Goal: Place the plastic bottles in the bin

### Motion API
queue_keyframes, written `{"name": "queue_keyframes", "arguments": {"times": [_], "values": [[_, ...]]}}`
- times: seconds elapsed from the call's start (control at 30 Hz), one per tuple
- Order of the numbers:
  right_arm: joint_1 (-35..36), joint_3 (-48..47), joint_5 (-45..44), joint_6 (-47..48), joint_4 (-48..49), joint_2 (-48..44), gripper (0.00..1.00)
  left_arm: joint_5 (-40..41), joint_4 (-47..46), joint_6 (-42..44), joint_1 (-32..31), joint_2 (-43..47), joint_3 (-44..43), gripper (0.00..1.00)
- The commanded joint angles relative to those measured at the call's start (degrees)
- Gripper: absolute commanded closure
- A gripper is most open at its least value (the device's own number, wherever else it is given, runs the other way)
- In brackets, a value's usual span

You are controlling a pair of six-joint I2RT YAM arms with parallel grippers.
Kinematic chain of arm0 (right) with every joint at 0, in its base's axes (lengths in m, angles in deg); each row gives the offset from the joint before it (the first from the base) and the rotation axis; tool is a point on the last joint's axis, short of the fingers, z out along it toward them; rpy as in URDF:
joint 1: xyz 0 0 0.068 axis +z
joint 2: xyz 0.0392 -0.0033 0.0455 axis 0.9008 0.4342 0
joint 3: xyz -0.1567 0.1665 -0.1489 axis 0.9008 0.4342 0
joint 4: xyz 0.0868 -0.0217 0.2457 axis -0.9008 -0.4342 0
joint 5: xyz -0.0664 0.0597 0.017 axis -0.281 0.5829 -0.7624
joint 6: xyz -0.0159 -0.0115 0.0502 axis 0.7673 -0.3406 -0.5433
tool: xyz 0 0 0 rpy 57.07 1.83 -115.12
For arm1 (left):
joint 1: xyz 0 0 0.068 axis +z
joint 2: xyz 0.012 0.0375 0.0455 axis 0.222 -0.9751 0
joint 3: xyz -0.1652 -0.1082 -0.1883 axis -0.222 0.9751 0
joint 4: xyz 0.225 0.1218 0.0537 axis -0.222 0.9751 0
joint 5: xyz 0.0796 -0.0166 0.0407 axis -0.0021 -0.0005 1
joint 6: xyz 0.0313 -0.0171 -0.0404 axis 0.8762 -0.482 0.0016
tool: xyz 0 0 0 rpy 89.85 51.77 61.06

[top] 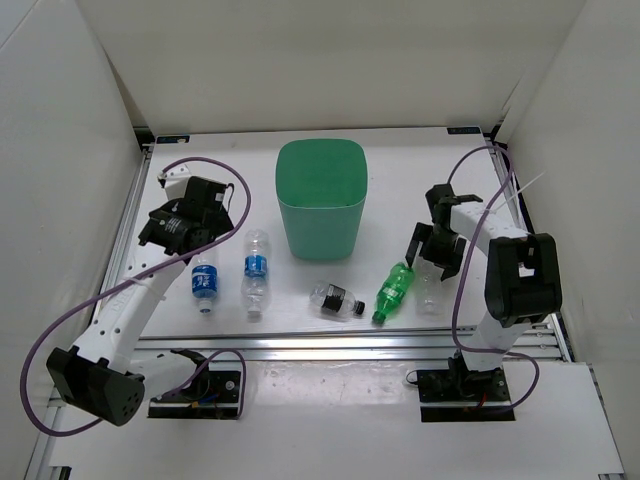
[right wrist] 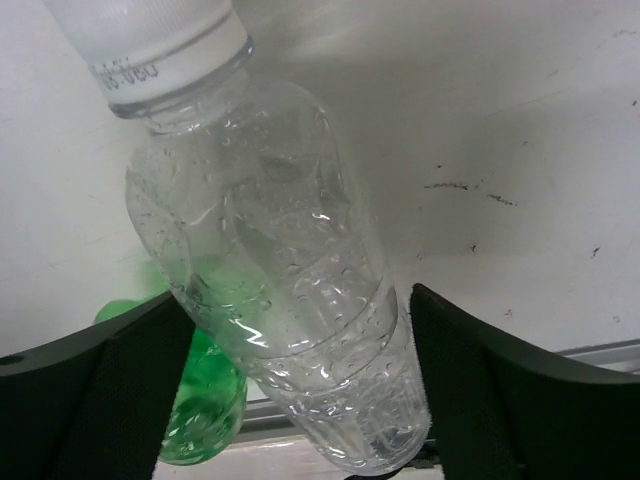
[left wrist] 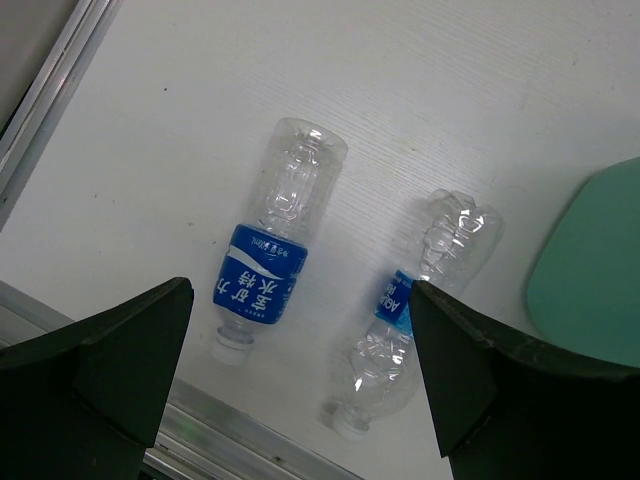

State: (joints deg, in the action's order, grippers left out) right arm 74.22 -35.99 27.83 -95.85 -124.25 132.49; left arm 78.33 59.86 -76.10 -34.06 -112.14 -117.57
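Blue bands carry the only legible print. On the left blue-labelled bottle (left wrist: pixel 262 285) the band bears white Chinese characters. On the second blue-labelled bottle (left wrist: pixel 400 305) only letters that look like "AQU" show, beside a finger. The white cap (right wrist: pixel 150 40) of the plain clear bottle (right wrist: pixel 270 270) has faint stamped characters, too blurred to read. The dark-labelled bottle (top: pixel 337 300) has a black cap (its print is too small to make out from above). The green bottle (top: pixel 394 289) is tinted throughout.

All five plastic bottles lie on their sides in a row on the white table (top: pixel 200 160), near its front aluminium rail (top: pixel 330 345) and outside the bin (top: pixel 320 200). The bin is mint green with a rounded-square rim. It stands upright behind the middle of the row, apart from every bottle.

Left gripper (top: pixel 205 232): jaws wide apart and holding nothing, hanging near the two blue-labelled bottles, both of which appear between its fingers (left wrist: pixel 100 390) in the wrist view.

Right gripper (top: pixel 433 258): jaws apart, fingers (right wrist: pixel 520 400) flanking the body of the plain clear bottle. That bottle lies on the table just beside the green bottle. Whether the pads press the plastic cannot be told.

Open tabletop lies behind the bin and to both sides of it. White walls (top: pixel 60 150) close the left, right and far edges.
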Motion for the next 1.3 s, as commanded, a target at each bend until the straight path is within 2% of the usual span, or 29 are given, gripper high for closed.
{"name": "queue_keyframes", "arguments": {"times": [0.0,0.07,0.1,0.13,0.23,0.3,0.37,0.5,0.73,0.8,0.9,0.97,1.07,1.17,1.23,1.27], "values": [[-0.46,0.81,1.04,-0.67,2.26,-0.71,0.14,1.11,0.28,-0.37,-0.3,-0.14,0.03,0.0],[-0.99,0.81,0.43,-0.67,2.26,-0.7,0.22,1.11,0.28,-0.37,-0.3,-0.14,0.03,0.0],[-1.6,0.81,0.42,-0.67,2.26,-0.7,0.34,1.11,0.28,-0.37,-0.3,-0.14,0.03,0.0],[-1.61,0.29,-0.45,-0.67,1.65,-1.48,0.38,1.11,0.28,-0.37,-0.3,-0.14,0.03,0.0],[-1.61,-3.75,-5.45,-0.67,-1.32,-2.8,0.46,0.58,0.28,-0.37,-0.3,0.38,0.03,0.0],[-1.61,-6.91,-7.91,-1.28,-3.26,-3.51,0.48,0.58,0.28,-0.89,-0.3,0.38,0.56,0.0],[-1.61,-13.32,-11.87,-1.99,-6.69,-4.13,0.56,0.06,0.28,-0.89,-0.3,0.91,1.08,0.0],[-1.61,-28.34,-13.81,-3.3,-12.06,-5.18,0.63,-0.65,0.28,-0.89,-0.3,0.91,0.48,0.0],[2.52,-56.0,-2.49,-3.3,-12.6,-2.82,0.76,-1.88,-0.87,-0.37,-0.3,0.91,-0.06,0.0],[4.89,-59.9,4.33,-1.64,-8.83,-1.24,0.76,-2.49,-0.87,-0.37,-0.3,0.91,0.47,0.0],[9.89,-65.36,8.06,0.55,-4.0,2.53,0.77,-3.81,-0.87,-0.37,-0.3,0.91,1.7,0.0],[14.29,-70.7,8.07,1.35,-3.98,7.27,0.77,-3.82,-0.87,-0.37,-0.3,0.91,1.7,0.0],[19.56,-72.93,7.46,3.46,-2.05,11.94,0.75,-3.82,-0.87,-0.37,-0.3,0.91,2.23,0.0],[23.96,-72.32,4.38,6.96,2.34,14.58,0.66,-3.82,-0.87,-0.89,-0.3,0.91,3.63,0.0],[25.28,-72.92,4.38,7.86,3.23,16.34,0.56,-3.12,-0.87,-0.89,-0.3,0.91,4.25,0.0],[25.29,-72.93,5.86,7.86,3.23,17.05,0.46,-2.5,-0.87,-0.89,-0.3,0.91,4.86,0.0]]}}
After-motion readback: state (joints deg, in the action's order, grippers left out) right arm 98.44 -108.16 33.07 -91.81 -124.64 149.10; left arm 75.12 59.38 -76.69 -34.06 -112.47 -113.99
